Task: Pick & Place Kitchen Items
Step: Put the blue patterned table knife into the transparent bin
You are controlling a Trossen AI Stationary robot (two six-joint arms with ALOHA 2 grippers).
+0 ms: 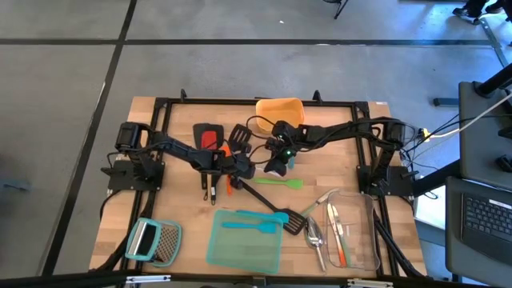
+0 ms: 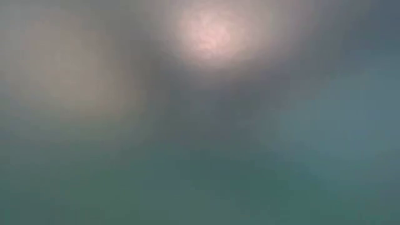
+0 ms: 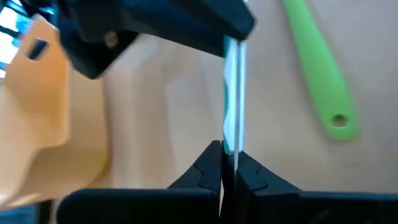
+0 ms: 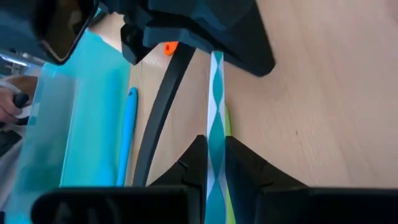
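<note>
Both arms meet above the middle of the table, and the step in hand appears to be a handover of a slim teal-and-white utensil (image 4: 216, 112), held clear of the wood between them. The left gripper (image 3: 224, 149) has its fingers pressed onto one end of the strip. The right gripper (image 4: 214, 146) pinches the other end, so both grips are live at once. To do this well, only one gripper should let go, and the other should not pull until that release is complete (a tug against two grips would likely twist so thin a piece). The carrying arm should then lift clear of the green spatula (image 1: 280, 182) and the black turner (image 1: 272, 206) lying just beside. The left arm is the receiver, but it cannot be told which of the orange container (image 1: 280, 108), the teal container (image 1: 244, 248) or the clear container (image 1: 372, 232) is the destination. In the high view the arms largely hide the held piece, and both wrist views show it edge-on, so its type is uncertain. The low view shows only a blur.
</note>
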